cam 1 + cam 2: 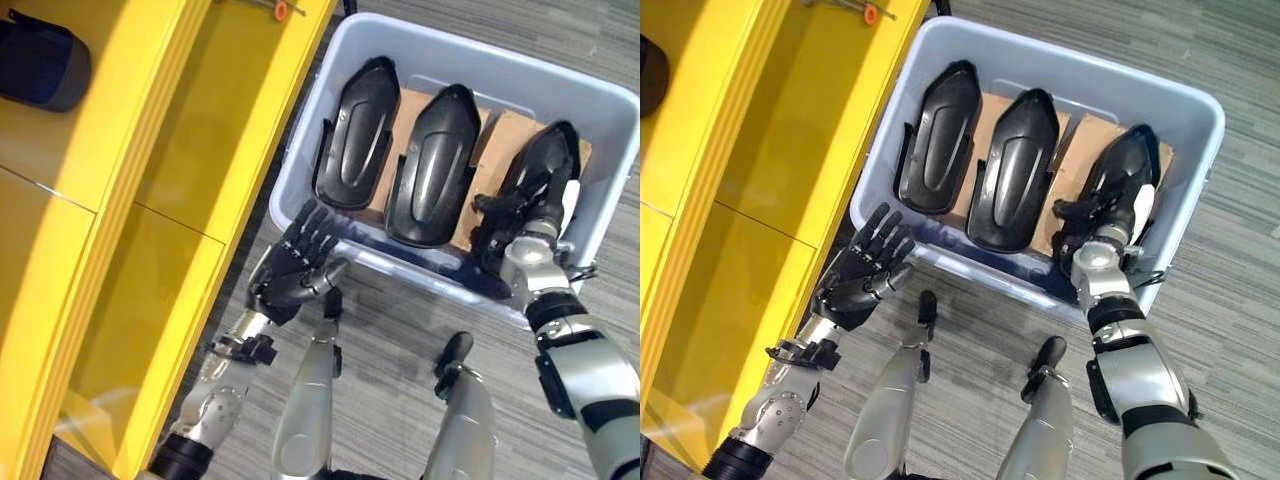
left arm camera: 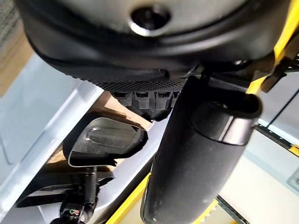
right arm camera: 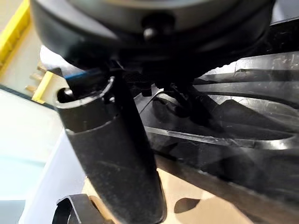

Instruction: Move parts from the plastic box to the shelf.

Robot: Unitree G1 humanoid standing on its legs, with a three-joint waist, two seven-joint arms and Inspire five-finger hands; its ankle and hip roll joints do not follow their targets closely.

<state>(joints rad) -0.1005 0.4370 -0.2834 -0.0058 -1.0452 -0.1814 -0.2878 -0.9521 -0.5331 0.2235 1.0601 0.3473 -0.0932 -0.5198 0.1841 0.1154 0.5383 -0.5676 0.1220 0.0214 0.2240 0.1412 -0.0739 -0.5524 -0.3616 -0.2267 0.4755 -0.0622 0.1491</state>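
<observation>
A pale grey plastic box [image 1: 303,122] stands on the floor beside a yellow shelf [image 1: 170,150]. Three black moulded parts lie in it on cardboard [image 1: 502,138]: a left part [image 1: 357,135], a middle part [image 1: 435,165] and a right part [image 1: 548,155]. My right hand [image 1: 522,215] reaches into the box and lies on the near end of the right part, fingers stretched along it and thumb [image 3: 112,154] straight. My left hand [image 1: 290,270] hovers open outside the box's near left corner, holding nothing.
Another black part [image 1: 40,60] lies on the shelf at the far left. A small orange-tipped item [image 1: 281,10] sits at the shelf's far edge. Grey carpet [image 1: 1230,300] surrounds the box.
</observation>
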